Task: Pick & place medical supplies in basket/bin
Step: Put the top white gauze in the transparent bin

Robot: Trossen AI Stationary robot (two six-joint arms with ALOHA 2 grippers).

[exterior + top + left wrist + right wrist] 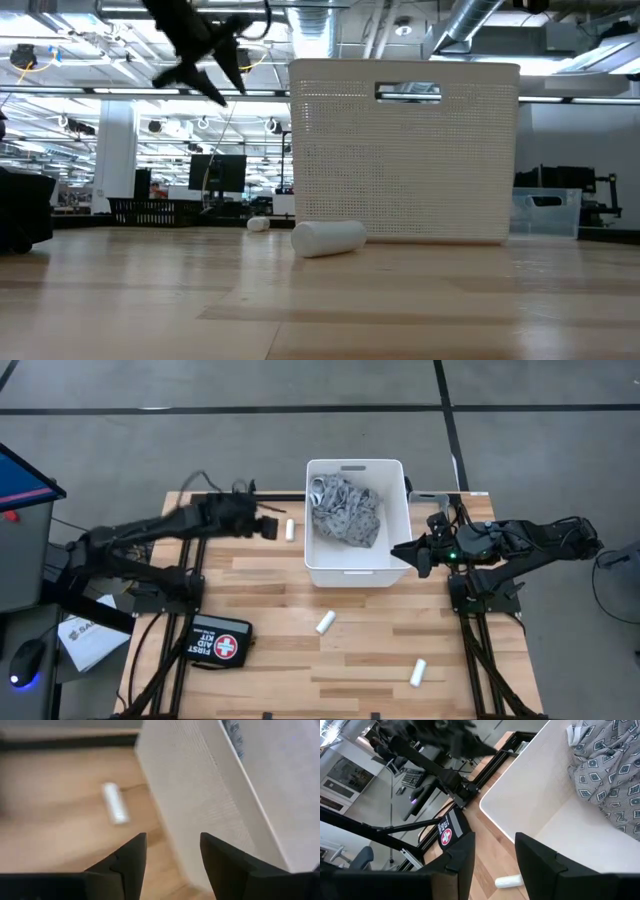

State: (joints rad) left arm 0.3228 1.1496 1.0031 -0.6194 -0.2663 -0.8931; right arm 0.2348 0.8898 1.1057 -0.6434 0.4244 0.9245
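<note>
White tub at the back of the table, both tools open and empty.

We see the deep white tub holding the crumpled grey patterned cloth — its perforated wall and handle slot face the low view. Both arms reach in: the left tool hovers fingers apart beside a gauze roll left of the tub, the right tool is spread at the tub's right wall. Two more rolls lie nearer the front — well apart.

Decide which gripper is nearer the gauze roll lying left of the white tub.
Left. The left gripper hovers beside that gauze roll; the right gripper sits beyond the white tub.
</note>
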